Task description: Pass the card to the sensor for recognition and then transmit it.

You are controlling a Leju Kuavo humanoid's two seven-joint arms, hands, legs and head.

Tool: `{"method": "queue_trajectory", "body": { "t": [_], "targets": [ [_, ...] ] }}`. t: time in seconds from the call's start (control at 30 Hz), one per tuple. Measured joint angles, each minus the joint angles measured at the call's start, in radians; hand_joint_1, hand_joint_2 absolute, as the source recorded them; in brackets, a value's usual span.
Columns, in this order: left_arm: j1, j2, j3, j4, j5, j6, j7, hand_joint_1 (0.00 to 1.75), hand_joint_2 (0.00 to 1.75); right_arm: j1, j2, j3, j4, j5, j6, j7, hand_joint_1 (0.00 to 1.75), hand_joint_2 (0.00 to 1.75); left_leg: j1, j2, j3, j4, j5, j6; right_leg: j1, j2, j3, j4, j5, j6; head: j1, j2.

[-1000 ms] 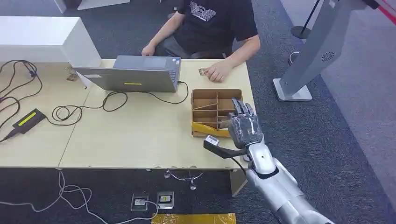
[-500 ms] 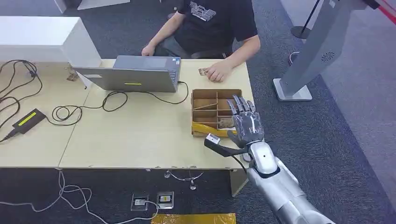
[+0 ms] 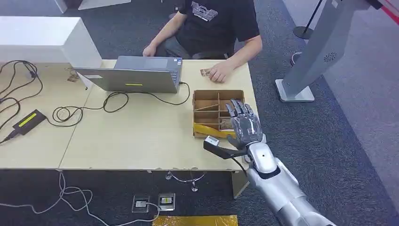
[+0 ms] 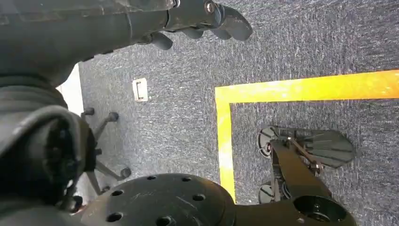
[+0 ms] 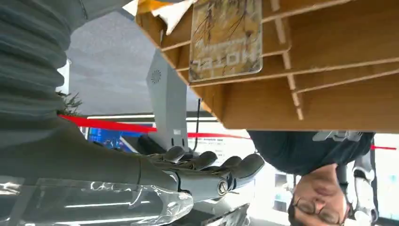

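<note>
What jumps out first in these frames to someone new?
The silver right robot hand, fingers spread and empty, hovering over the divided cardboard box at the table's right end. The right wrist view shows a card lying in one compartment. Behind the table a person sits by a grey laptop, one hand resting by a small card.

The robot's right arm (image 3: pixel 282 193) is a silver metallic limb of rounded segments, with a glossy domed wrist joint. Its right hand (image 3: pixel 244 126) has a grey metal back and darker segmented fingers (image 3: pixel 237 109). A black bracket (image 3: pixel 221 149) with a small silver-faced block juts from the wrist. In the right wrist view a grey ribbed cover (image 5: pixel 33 56) and a clear shell (image 5: pixel 117 207) show.
</note>
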Motion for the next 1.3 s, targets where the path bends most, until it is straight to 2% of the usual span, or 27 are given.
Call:
{"method": "queue_trajectory", "body": {
  "t": [0.17, 0.4, 0.8, 1.3],
  "targets": [
    [0.0, 0.0, 0.0, 0.0, -0.001, -0.018, 0.004, 0.0, 0.0, -0.021, 0.006, 0.0, 0.0, 0.002, 0.066, 0.003, 0.0, 1.75, 0.0, 0.0, 0.0, 0.0, 0.0, 0.0, 0.0, 0.0, 0.0, 0.0, 0.0, 0.0, 0.0, 0.0],
    [0.0, 0.0, 0.0, 0.0, -0.008, -0.018, 0.004, 0.0, 0.0, -0.041, 0.005, 0.0, -0.026, -0.006, 0.115, 0.01, 0.0, 1.75, 0.0, 0.0, 0.0, 0.0, 0.0, 0.0, 0.0, 0.0, 0.0, 0.0, 0.0, 0.0, 0.0, 0.0],
    [0.0, 0.0, 0.0, 0.0, -0.009, -0.02, 0.003, 0.0, 0.0, -0.045, 0.004, 0.0, -0.042, 0.014, 0.132, 0.029, 0.0, 1.75, 0.0, 0.0, 0.0, 0.0, 0.0, 0.0, 0.0, 0.0, 0.0, 0.0, 0.0, 0.0, 0.0, 0.0],
    [0.0, 0.0, 0.0, 0.0, -0.006, -0.021, 0.003, 0.0, 0.0, -0.047, 0.004, 0.0, -0.042, 0.016, 0.189, 0.029, 0.0, 1.75, 0.0, 0.0, 0.0, 0.0, 0.0, 0.0, 0.0, 0.0, 0.0, 0.0, 0.0, 0.0, 0.0, 0.0]
  ]
}}
